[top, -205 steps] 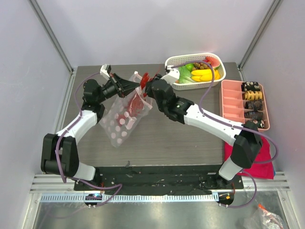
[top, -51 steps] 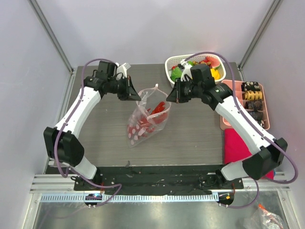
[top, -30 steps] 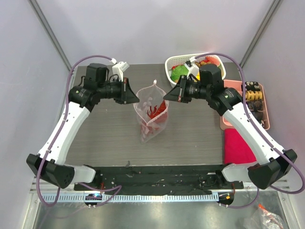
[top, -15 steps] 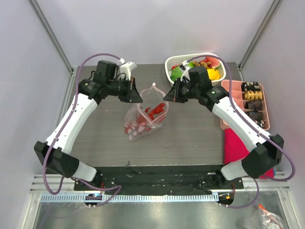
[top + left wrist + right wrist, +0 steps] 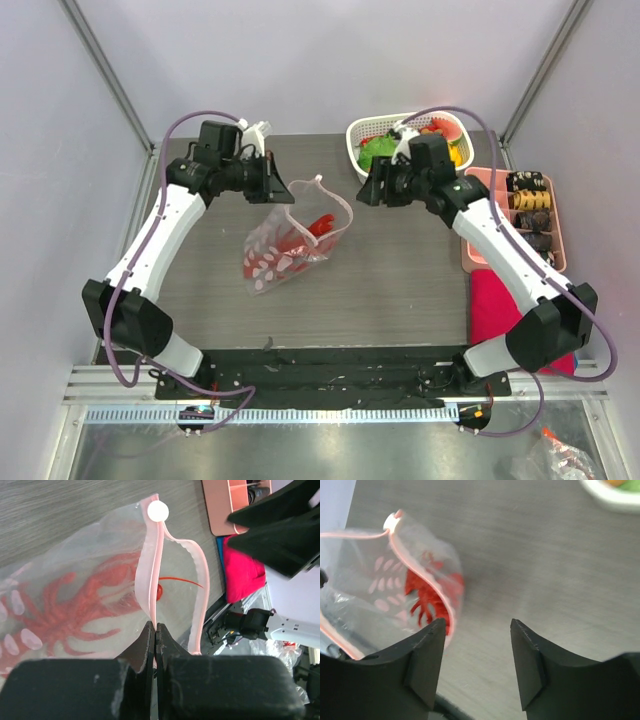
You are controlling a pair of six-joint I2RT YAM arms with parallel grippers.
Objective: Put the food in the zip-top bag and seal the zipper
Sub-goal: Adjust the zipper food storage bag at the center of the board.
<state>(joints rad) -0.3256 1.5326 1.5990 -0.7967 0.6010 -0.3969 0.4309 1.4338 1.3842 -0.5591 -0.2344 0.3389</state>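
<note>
The clear zip-top bag (image 5: 283,245) sags onto the table, with red food (image 5: 318,224) inside. My left gripper (image 5: 284,192) is shut on the pink zipper (image 5: 152,570) at the bag's mouth; the wrist view shows the jaws (image 5: 156,626) pinching the strip. A white tab (image 5: 158,511) sits at the strip's far end. My right gripper (image 5: 363,192) is open and empty, just right of the bag mouth and apart from it (image 5: 477,627). The bag (image 5: 380,580) and red food (image 5: 427,597) lie to its left. More food, green (image 5: 378,150) and yellow (image 5: 455,152), lies in the basket.
The white lattice basket (image 5: 365,128) stands at the back right, behind my right arm. A pink compartment tray (image 5: 485,215) with dark items lies at the right edge. A red cloth (image 5: 520,325) lies in front of it.
My right gripper has let go of the bag mouth, opened and drawn back to the right. The bag has dropped and slumped to the left, still held by my left gripper.
</note>
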